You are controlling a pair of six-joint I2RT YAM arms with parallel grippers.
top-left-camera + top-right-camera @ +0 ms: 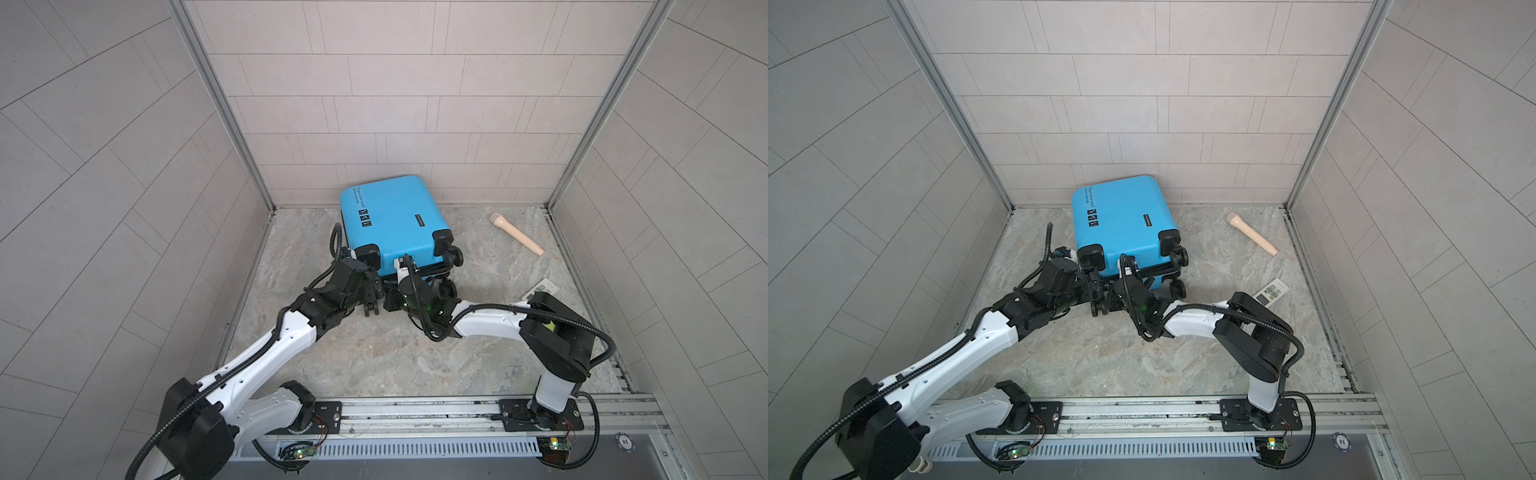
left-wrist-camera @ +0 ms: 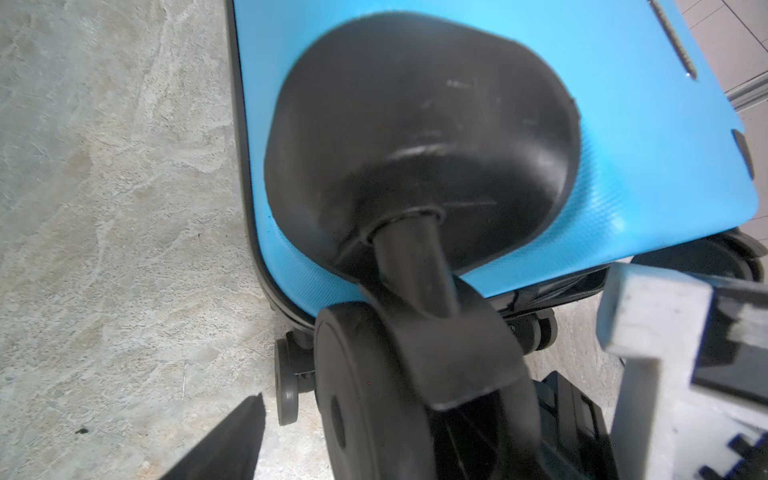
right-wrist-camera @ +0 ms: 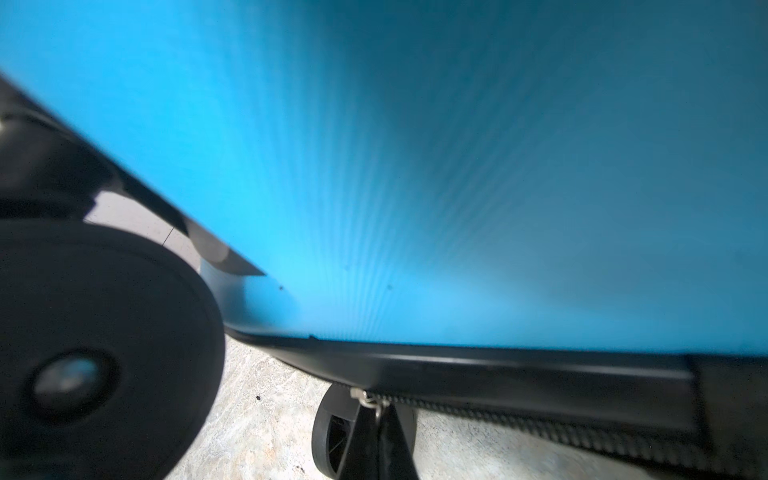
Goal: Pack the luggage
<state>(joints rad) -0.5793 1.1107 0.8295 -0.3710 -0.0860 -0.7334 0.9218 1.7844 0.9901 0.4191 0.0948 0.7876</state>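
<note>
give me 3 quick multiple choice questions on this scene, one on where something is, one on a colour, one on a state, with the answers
1. Where does the beige stick lie in both top views?
A. to the right of the luggage, near the back wall
B. on top of the luggage
C. beside the left arm's base

2. What colour is the luggage's shell?
A. red
B. green
C. bright blue

3. How does the luggage sit?
A. standing upright
B. lying on the floor, printed face up
C. lifted clear of the floor

Answers:
1 A, the stick lies on bare floor to the luggage's right.
2 C, the blue shell shows in every view.
3 B, its text and icons face up and it rests on the floor.
</note>
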